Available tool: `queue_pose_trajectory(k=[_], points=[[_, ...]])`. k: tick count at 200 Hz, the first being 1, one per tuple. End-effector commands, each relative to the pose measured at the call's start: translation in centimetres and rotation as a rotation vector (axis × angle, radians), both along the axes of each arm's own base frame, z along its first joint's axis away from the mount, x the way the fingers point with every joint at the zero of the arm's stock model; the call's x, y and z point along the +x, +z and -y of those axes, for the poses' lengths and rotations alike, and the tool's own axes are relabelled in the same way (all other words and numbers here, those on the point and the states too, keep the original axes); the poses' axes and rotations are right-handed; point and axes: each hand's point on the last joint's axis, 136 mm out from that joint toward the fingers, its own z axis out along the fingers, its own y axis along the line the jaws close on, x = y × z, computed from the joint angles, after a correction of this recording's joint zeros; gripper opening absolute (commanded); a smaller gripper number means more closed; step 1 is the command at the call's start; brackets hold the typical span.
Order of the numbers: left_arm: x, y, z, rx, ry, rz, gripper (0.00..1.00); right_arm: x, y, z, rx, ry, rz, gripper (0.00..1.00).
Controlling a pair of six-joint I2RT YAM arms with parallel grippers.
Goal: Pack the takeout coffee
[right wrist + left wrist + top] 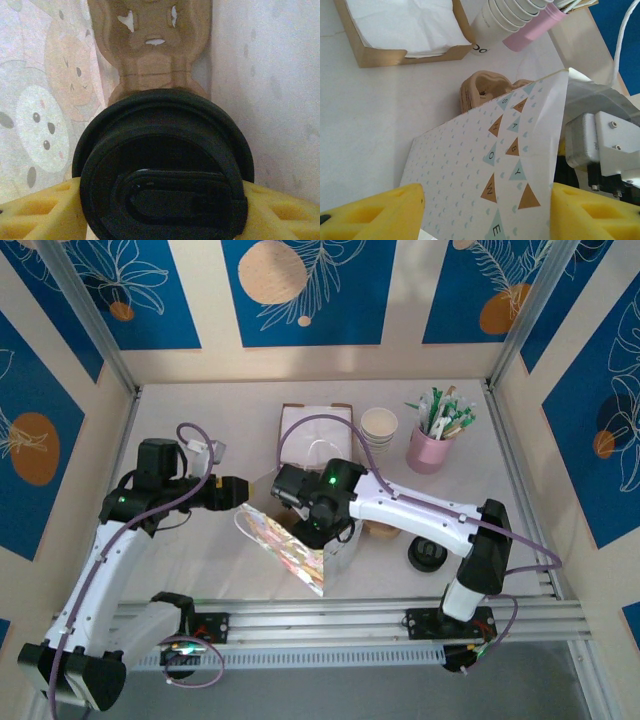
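Takeout coffee [162, 170] is inside the patterned gift bag [290, 550]. The right gripper [160, 200] pinches it at the black lid from both sides. The cardboard cup carrier [155, 45] lies just beyond it, and I cannot tell whether the cup sits in a hole. The table [230, 410] carries everything but the coffee. The bag is mid-table, its printed panel between the widely spread fingers of the left gripper [485, 192]. Behind the bag stand a napkin box [315, 425], a pink holder [430, 448] and a stack of lidless cups [379, 427]. A loose black lid [427, 555] lies beside the right arm.
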Motion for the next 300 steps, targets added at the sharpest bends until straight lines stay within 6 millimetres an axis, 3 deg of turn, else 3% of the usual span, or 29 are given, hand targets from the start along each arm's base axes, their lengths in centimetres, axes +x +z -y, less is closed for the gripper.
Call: queue_pose_trajectory(k=[1,67,141,209,300], points=[[-0.6,-0.3,0.2,-0.006,-0.007,-0.017,0.64,0.3,0.1,0.1,0.019,-0.028,0.012,0.66],[-0.6,-0.4,0.3,-0.014,-0.008,-0.021,0.64,0.7,1.1,-0.7,0.069,-0.015,0.064,0.65],[-0.5,-0.7,0.4,-0.011,-0.004,-0.026,0.64,-0.1,-2.4,0.2,0.008,-0.036,0.011,0.65],[-0.7,-0.8,0.2,-0.005,0.002,-0.030,0.64,-0.7,-3.8,0.6,-0.015,-0.041,-0.024,0.65],[-0.8,-0.8,0.3,-0.013,0.002,-0.037,0.64,0.9,1.7,-1.1,0.113,-0.031,0.121,0.65]])
